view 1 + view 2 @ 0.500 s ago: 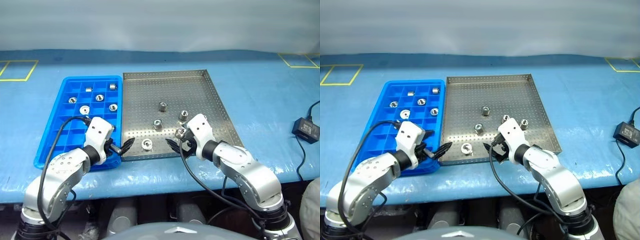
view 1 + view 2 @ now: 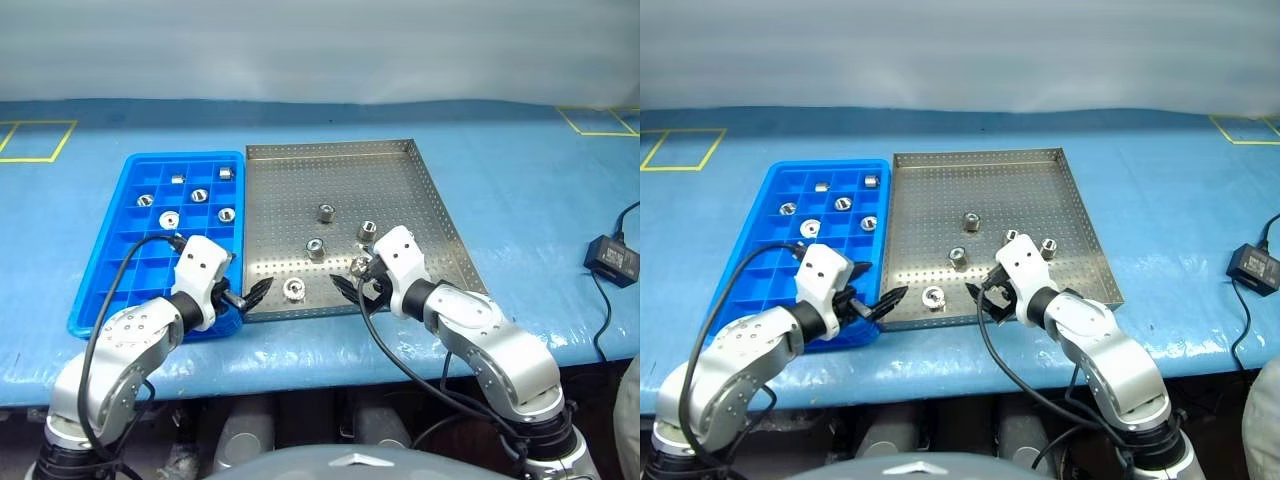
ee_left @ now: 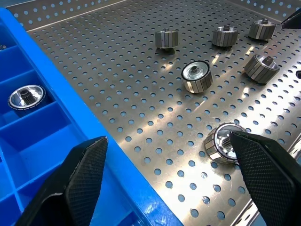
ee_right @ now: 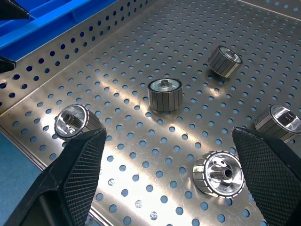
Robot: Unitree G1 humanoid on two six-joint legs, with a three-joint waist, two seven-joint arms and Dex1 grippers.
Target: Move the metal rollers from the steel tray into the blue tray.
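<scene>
Hovering over the near edge of the steel tray (image 2: pixel 420 185) with jaws wide and empty: left gripper (image 2: pixel 250 295), right gripper (image 2: pixel 352 290). Between them, six metal rollers (image 2: pixel 293 289); six more inside the blue tray (image 2: pixel 100 290).

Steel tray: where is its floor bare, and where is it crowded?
On the steel tray, the far half, between the far rim and the farthest roller, is bare. The near half is crowded: metal rollers sit between left gripper and right gripper.

bright blue tray (image 2: pixel 105 290) gridded into squares; silver-grey steel tray (image 2: pixel 400 165) dotted with round holes; shiny silver metal rollers (image 2: pixel 325 212) with ribbed sides; blue table cover (image 2: pixel 520 190) marked with yellow lines.
</scene>
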